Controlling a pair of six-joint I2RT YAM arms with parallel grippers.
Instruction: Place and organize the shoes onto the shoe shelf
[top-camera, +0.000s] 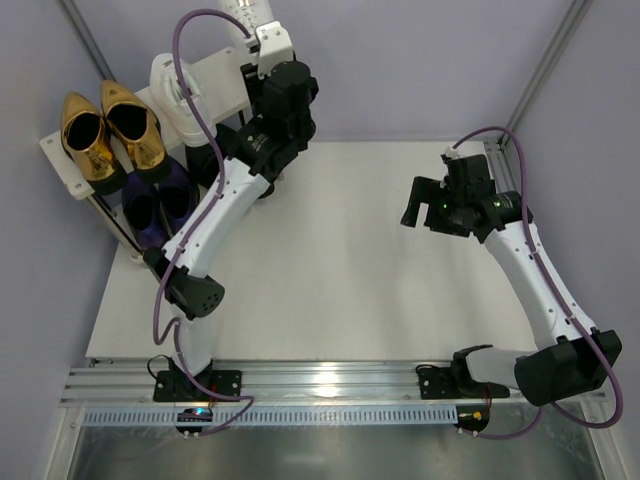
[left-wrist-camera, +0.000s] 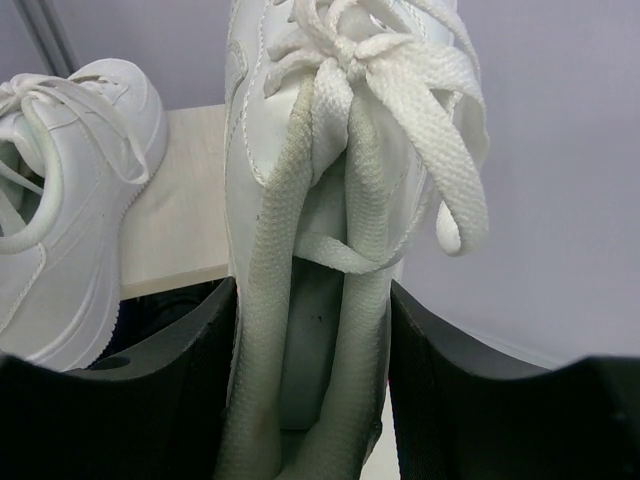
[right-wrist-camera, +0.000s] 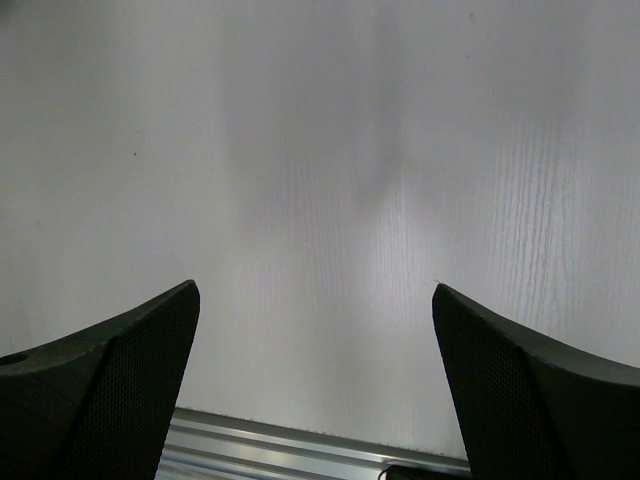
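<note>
Far left, the shoe shelf (top-camera: 62, 165) carried the gold loafers (top-camera: 110, 135) on its top board, with the purple dress shoes (top-camera: 158, 205) tucked on the tier below. Beside the loafers sat the first white sneaker (top-camera: 175, 95), already on the top board. Then the action: the left gripper (left-wrist-camera: 310, 300) was clamped across the heel opening of the second white sneaker (left-wrist-camera: 330, 150), holding it at the board's far end, near its mate; whether the sole touched the board could not be told. This looked like the sneaker pair's closing placement. The next move called for setting it flat, parallel to its partner, before letting go. Over right, the right gripper (right-wrist-camera: 315, 320) hung spread wide and empty above the table (top-camera: 350, 260).
</note>
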